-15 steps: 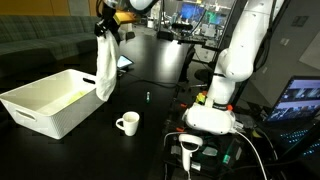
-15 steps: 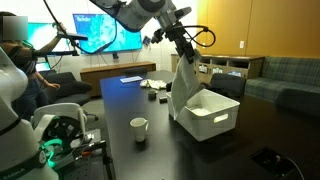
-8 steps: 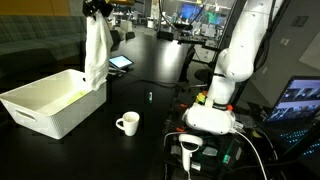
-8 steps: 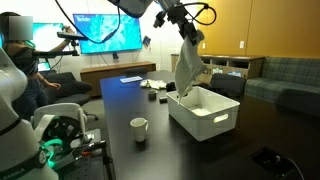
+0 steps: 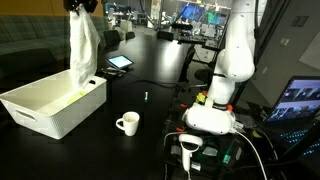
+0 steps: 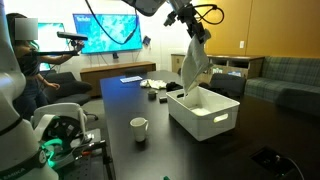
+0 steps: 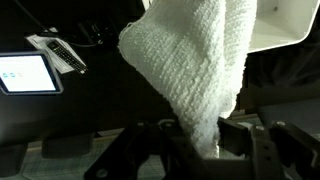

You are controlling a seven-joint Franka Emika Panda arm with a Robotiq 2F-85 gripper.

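Wrist view, Operator: State of the gripper (image 7: 195, 138)?

Technician: Jaws clamped nearly shut on a bunched fold of the white terry towel (image 7: 190, 70).

Operator: Towel location?

Technician: In both exterior views it hangs from the raised gripper (image 5: 82, 5) over the white plastic bin (image 5: 40, 112), its lower end at the bin's far rim. A white mug (image 5: 127, 123) stands apart on the black table.

Operator: Handling properties?

Technician: Judged light, soft and limp, with no stiffness. It drapes and may swing. Pinch a gathered fold near one edge, since a thin single layer could slip.
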